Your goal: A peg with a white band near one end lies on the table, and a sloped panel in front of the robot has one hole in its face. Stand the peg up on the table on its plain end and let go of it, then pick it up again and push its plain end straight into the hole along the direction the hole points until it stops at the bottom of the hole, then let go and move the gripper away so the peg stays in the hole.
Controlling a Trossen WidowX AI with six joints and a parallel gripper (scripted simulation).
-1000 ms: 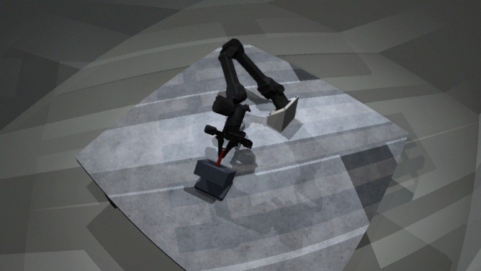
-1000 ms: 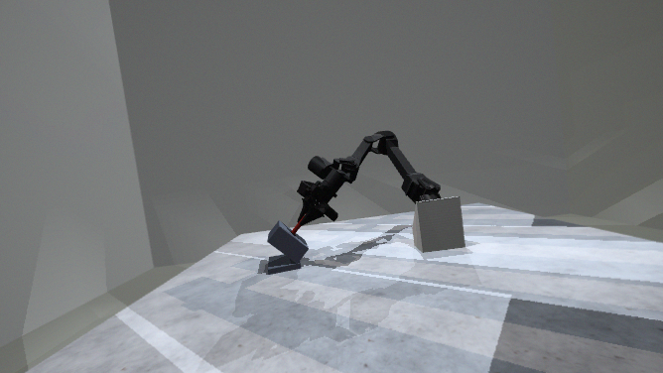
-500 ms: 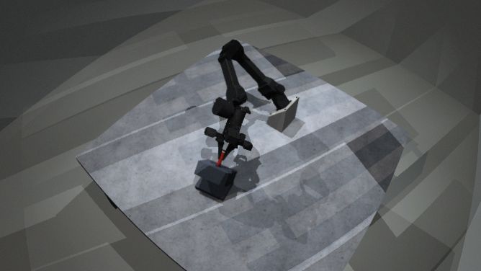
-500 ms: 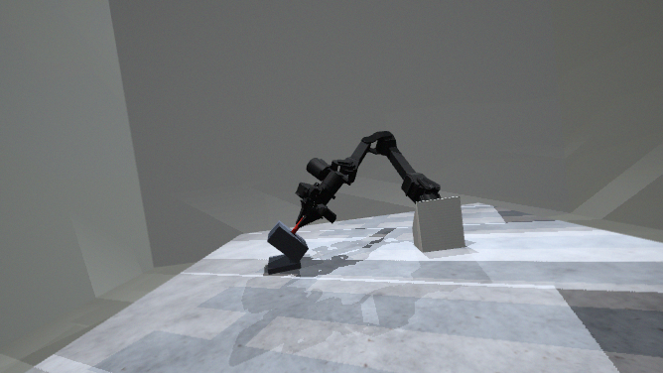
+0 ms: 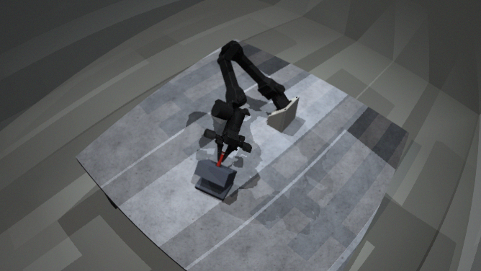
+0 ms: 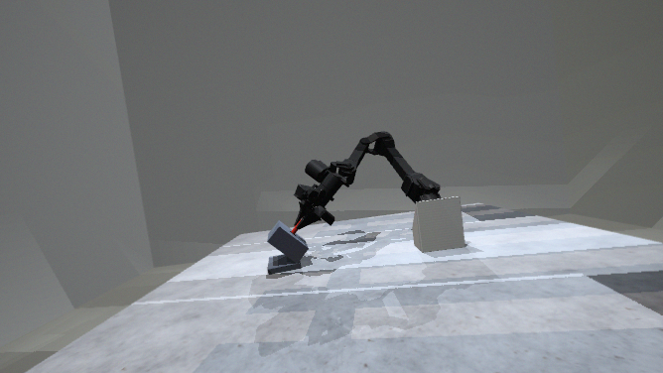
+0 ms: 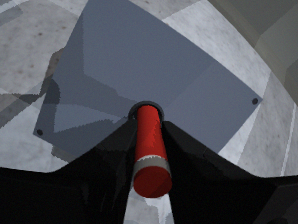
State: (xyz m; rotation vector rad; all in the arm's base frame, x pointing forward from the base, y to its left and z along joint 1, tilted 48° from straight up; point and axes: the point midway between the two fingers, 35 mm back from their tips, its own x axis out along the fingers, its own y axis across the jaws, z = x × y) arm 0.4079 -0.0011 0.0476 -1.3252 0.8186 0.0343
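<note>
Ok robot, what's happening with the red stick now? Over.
Gripper shut on red peg with white band. Plain end inside the hole of the sloped grey-blue panel. Nothing blocking. Over.
</note>
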